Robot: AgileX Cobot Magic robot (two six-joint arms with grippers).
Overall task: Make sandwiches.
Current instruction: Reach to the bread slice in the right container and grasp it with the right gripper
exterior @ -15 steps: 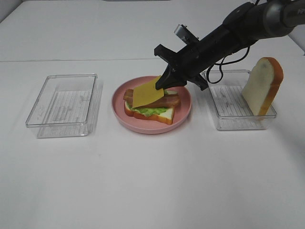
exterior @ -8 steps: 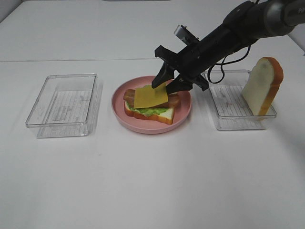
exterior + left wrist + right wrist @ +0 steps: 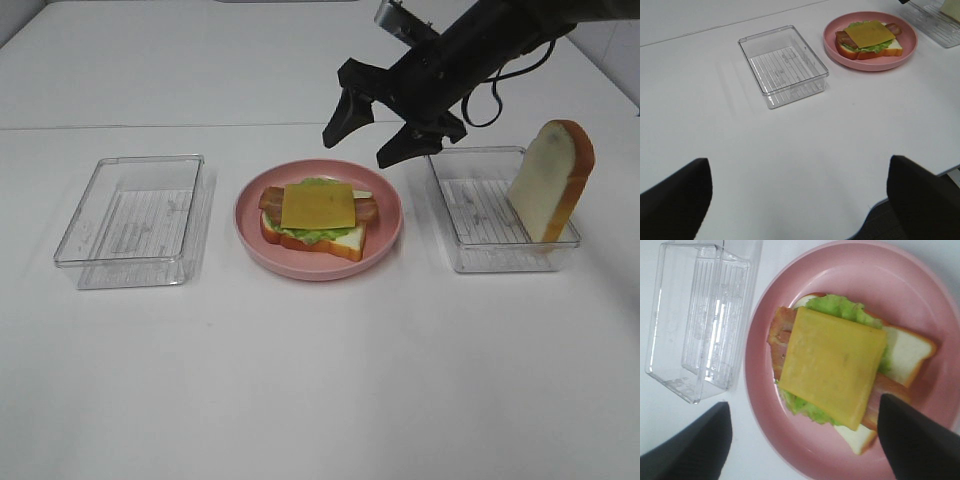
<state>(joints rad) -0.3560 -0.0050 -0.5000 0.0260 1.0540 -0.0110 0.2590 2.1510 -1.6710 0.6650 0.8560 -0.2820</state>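
The black right gripper (image 3: pixel 385 135) is now hovering wide and empty at upper right, having released the square yellow cheese slice (image 3: pixel 318 205). That slice is lying flat on the stack at frame centre, so the white top bread slice (image 3: pixel 551 180) is probably coming next.

The right arm (image 3: pixel 480 40) reaches in above the pink plate (image 3: pixel 385 235), its right gripper (image 3: pixel 380 135) hanging clear with jaws spread wide, empty. The left gripper (image 3: pixel 800 200) sits well away from that plate, fingers wide apart.
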